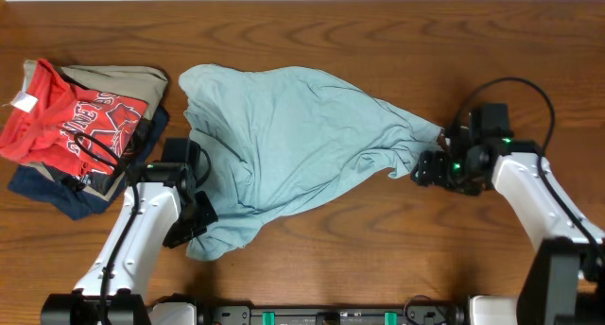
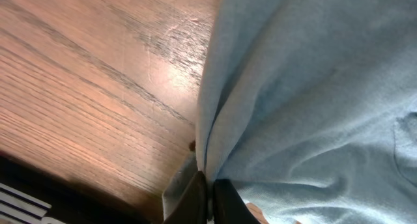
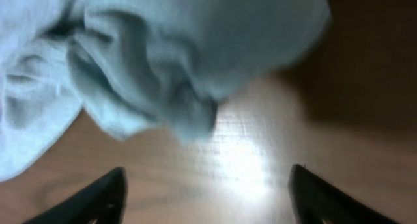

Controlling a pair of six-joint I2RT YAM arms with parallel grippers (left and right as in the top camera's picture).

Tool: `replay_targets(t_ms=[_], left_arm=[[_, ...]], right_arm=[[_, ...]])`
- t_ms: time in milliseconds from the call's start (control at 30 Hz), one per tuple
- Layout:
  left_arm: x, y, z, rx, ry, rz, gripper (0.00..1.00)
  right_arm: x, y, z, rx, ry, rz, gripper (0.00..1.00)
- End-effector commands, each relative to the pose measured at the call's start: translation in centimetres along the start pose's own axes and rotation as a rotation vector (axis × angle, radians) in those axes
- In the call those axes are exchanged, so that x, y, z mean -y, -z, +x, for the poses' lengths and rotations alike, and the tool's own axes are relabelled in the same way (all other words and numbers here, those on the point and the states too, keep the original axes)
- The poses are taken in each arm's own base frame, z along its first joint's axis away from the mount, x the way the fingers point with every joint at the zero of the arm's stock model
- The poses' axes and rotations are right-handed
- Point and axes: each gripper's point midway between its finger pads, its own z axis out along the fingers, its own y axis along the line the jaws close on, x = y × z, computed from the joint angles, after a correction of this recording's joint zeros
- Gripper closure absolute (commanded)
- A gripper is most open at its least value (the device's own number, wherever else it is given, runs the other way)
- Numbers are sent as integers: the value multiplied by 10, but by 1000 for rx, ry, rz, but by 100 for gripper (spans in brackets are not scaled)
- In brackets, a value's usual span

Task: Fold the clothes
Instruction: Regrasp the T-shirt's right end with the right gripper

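My left gripper (image 2: pixel 208 196) pinches the shirt (image 1: pixel 284 127); my right gripper (image 3: pixel 207 188) gapes empty, the shirt's bunched end just ahead.

Left arm (image 1: pixel 132 235): white links, black joints, black cable.
Right arm (image 1: pixel 534 193): white links, looping black cable, green lights.
Jaws: black, tapered.

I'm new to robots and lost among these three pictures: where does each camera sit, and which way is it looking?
Overhead: fixed above the table, looking straight down at the pale blue T-shirt, a clothes pile, the left arm and right arm.
Left wrist: on the left arm, looking along the left end effector, shut on the T-shirt's edge.
Right wrist: on the right arm, looking past the open right end effector at a bunched T-shirt end.
Shared: all three show the T-shirt and wooden table.
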Motion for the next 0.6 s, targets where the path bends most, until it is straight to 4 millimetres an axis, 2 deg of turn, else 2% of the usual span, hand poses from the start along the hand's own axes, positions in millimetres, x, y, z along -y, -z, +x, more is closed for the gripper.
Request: replay_targets(t_ms=[0, 133, 200, 267, 367, 433, 500, 567], left_arm=[[-7, 0, -2, 12, 5, -34, 94], [-7, 0, -2, 12, 6, -34, 94], [-7, 0, -2, 12, 5, -34, 94], [-7, 0, -2, 15, 6, -32, 94], [-6, 0, -3, 18, 7, -30, 94], [-6, 0, -3, 18, 7, -30, 94], [-6, 0, -3, 18, 6, -30, 94], [-6, 0, -3, 19, 7, -30, 94]], right_arm=[[4, -16, -2, -8, -21, 23, 36], [8, -30, -9, -2, -26, 26, 51], [9, -36, -12, 1, -25, 25, 71], [10, -39, -17, 17, -21, 26, 97], [9, -36, -34, 79, -11, 23, 99], [12, -25, -52, 138, -13, 34, 99], [15, -3, -77, 214, -39, 41, 99], [21, 34, -113, 327, -58, 60, 99]])
